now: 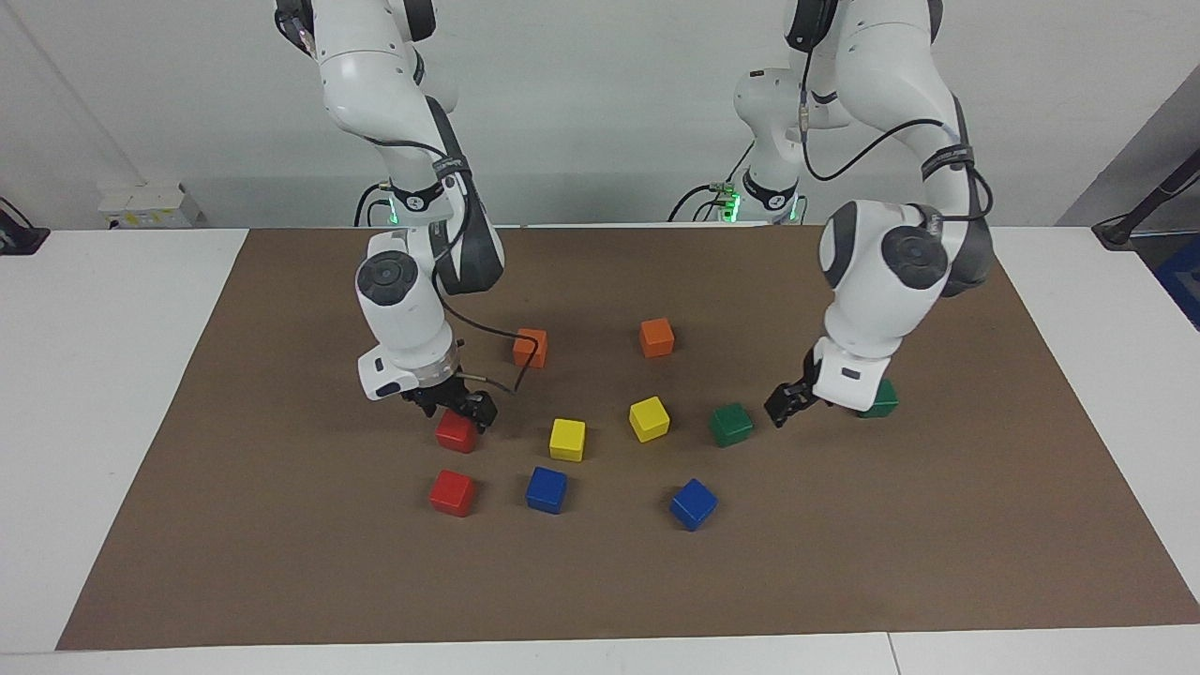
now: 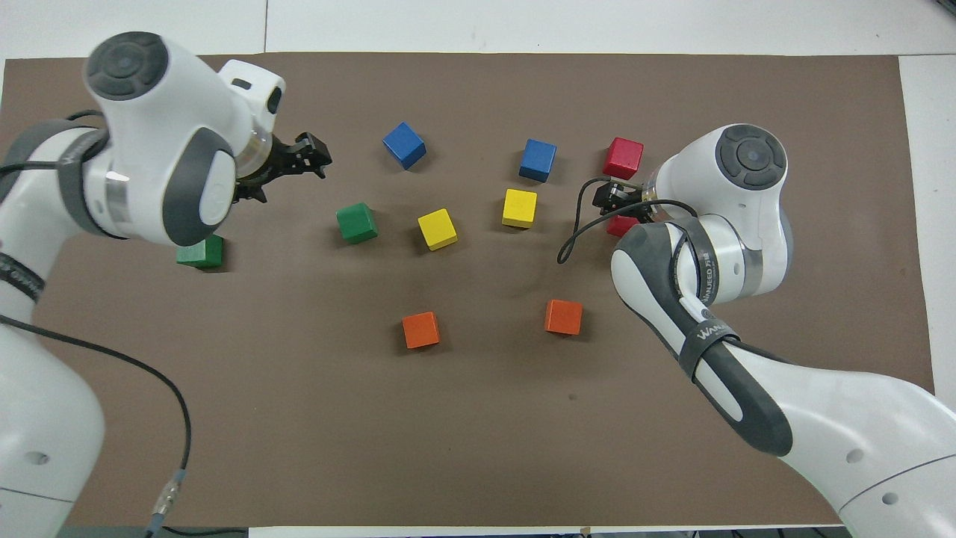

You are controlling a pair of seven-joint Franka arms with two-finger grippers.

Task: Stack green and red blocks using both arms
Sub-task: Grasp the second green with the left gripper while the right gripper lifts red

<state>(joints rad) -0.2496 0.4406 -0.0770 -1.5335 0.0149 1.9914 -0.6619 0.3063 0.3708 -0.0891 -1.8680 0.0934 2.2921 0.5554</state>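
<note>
Two red blocks lie toward the right arm's end of the brown mat. My right gripper (image 1: 458,407) (image 2: 614,199) is low over the nearer red block (image 1: 456,433) (image 2: 622,225), its fingers apart on either side of the block's top; I cannot tell whether they touch it. The other red block (image 1: 452,492) (image 2: 624,157) lies farther out. My left gripper (image 1: 786,404) (image 2: 305,155) is open and empty over the mat between the two green blocks. One green block (image 1: 730,424) (image 2: 356,223) lies free; the other (image 1: 882,400) (image 2: 200,252) is partly hidden by the left hand.
Two yellow blocks (image 1: 567,439) (image 1: 649,418) and two blue blocks (image 1: 547,489) (image 1: 693,503) lie mid-mat between the red and green ones. Two orange blocks (image 1: 531,347) (image 1: 656,337) lie nearer the robots. A black cable hangs from the right wrist by one orange block.
</note>
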